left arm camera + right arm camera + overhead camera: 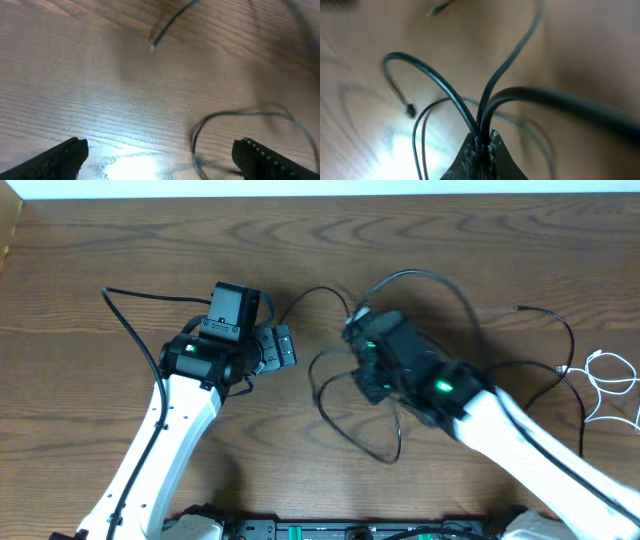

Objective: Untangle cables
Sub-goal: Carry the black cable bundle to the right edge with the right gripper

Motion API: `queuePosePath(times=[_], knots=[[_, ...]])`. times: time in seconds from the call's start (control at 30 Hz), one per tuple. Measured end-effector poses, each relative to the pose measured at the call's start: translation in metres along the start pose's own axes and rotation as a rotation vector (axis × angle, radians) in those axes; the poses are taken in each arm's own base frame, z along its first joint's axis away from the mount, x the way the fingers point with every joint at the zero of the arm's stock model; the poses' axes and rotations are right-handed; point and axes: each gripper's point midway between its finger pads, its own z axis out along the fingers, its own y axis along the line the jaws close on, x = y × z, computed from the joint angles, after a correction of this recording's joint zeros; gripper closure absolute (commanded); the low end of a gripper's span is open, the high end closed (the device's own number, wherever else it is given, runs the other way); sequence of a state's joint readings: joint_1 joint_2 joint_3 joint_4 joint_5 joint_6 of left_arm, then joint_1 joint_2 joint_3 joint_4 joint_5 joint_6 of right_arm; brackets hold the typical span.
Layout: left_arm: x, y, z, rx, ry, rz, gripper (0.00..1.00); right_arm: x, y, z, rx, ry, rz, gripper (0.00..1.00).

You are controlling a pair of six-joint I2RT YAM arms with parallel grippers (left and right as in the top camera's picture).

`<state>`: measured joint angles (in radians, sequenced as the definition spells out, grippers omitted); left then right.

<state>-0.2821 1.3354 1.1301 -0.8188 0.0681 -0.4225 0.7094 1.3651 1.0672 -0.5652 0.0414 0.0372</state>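
The black cables [345,395] lie in tangled loops at the table's middle, with long strands running right to a plug end [518,309]. My right gripper [354,330] is shut on a bunch of black cables [497,82], up to three strands fanning out from the closed jaws [483,142]. A small plug [410,109] hangs at one strand's end. The white cable [610,385] is coiled at the far right edge. My left gripper [288,346] stands open just left of the tangle, its fingers [62,157] wide apart over bare wood, a thin cable loop [200,131] near the right finger.
A loose cable end [162,34] lies farther ahead in the left wrist view. The left arm's own thick black cable [130,330] arcs over the table at the left. The table's far edge [320,194] runs along the top.
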Motion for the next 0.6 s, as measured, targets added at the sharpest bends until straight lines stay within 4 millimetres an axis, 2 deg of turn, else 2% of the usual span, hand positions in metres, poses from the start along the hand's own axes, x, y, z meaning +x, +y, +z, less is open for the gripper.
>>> queuePosePath(times=[0.13, 0.2, 0.4, 0.5, 0.6], knots=[[0.0, 0.0, 0.0, 0.0, 0.0, 0.0, 0.02, -0.027, -0.035, -0.053, 0.143, -0.16, -0.01, 0.99], [0.0, 0.0, 0.0, 0.0, 0.0, 0.0, 0.02, -0.037, -0.066, -0.085, 0.263, -0.239, 0.001, 0.99], [0.0, 0.0, 0.0, 0.0, 0.0, 0.0, 0.02, -0.059, -0.141, -0.159, 0.557, -0.431, 0.052, 0.99], [0.0, 0.0, 0.0, 0.0, 0.0, 0.0, 0.02, -0.061, -0.173, -0.192, 0.683, -0.494, 0.085, 0.99], [0.0, 0.0, 0.0, 0.0, 0.0, 0.0, 0.02, -0.048, -0.202, -0.207, 0.782, -0.471, 0.124, 0.99]])
